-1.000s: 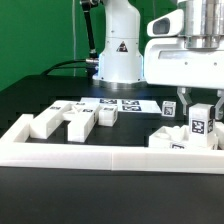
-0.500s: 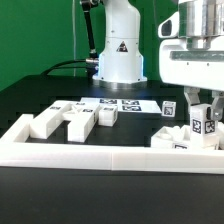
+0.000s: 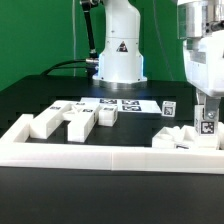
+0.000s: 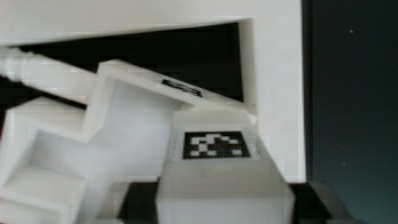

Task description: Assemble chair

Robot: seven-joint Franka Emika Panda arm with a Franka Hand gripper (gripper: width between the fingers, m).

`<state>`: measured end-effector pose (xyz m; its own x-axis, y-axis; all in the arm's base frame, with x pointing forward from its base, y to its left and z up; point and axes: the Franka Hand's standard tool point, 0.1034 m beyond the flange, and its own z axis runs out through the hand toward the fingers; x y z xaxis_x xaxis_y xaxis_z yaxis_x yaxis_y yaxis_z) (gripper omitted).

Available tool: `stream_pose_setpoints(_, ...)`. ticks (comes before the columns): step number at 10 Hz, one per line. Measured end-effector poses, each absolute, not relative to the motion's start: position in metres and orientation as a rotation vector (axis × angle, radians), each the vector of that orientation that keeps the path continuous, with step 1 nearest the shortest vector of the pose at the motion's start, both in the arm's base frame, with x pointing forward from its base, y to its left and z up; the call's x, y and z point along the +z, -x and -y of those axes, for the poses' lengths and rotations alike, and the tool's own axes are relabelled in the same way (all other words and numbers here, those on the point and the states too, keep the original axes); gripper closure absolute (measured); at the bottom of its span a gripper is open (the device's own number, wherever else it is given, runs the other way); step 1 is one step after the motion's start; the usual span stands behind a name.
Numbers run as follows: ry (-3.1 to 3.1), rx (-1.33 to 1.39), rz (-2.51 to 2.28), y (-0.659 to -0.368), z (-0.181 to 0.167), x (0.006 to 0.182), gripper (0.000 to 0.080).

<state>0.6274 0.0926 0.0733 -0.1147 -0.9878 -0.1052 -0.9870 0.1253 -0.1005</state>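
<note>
The table (image 3: 30, 105) is black and flat. Behind it is a green wall (image 3: 30, 30). The robot's big white base (image 3: 118, 60) stands at the far side. The marker board (image 3: 125, 103) lies flat on the table near it. A long low white wall (image 3: 100, 152) runs along the near side. On the exterior view's left, loose chair parts (image 3: 75, 122) lie close together. On the exterior view's right, the gripper (image 3: 206, 118) hangs down. Its jaws are closed on a tagged block (image 3: 207, 128). The block is right by more chair parts (image 3: 178, 138). I cannot tell if they touch.
</note>
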Motion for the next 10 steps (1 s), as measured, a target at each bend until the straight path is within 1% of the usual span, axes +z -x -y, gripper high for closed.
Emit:
stream_pose_setpoints(3,1.792,0.018,-2.392,-0.6274,-0.0951,0.0734,0.0509)
stream_pose_setpoints(4,1.779,0.020,-2.402,-0.6273,-0.0958,0.0734,0.0424)
stream_pose_setpoints(5,1.813,0.017,-2.376,-0.6273,-0.0957,0.0733,0.0424)
stream_pose_setpoints(6,1.865,0.011,-2.334,-0.6274,-0.0957,0.0736,0.0285)
stream_pose_setpoints(7,1.916,0.004,-2.291,-0.6278,-0.0956,0.0742,0.0194)
stream_pose_setpoints(8,2.003,-0.005,-2.218,-0.6276,-0.0966,0.0741,0.0194)
stream_pose_setpoints(9,2.145,-0.018,-2.081,-0.6270,-0.0996,0.0740,0.0159)
stream_pose_setpoints(10,2.260,-0.030,-1.955,-0.6271,-0.1007,0.0744,0.0152)
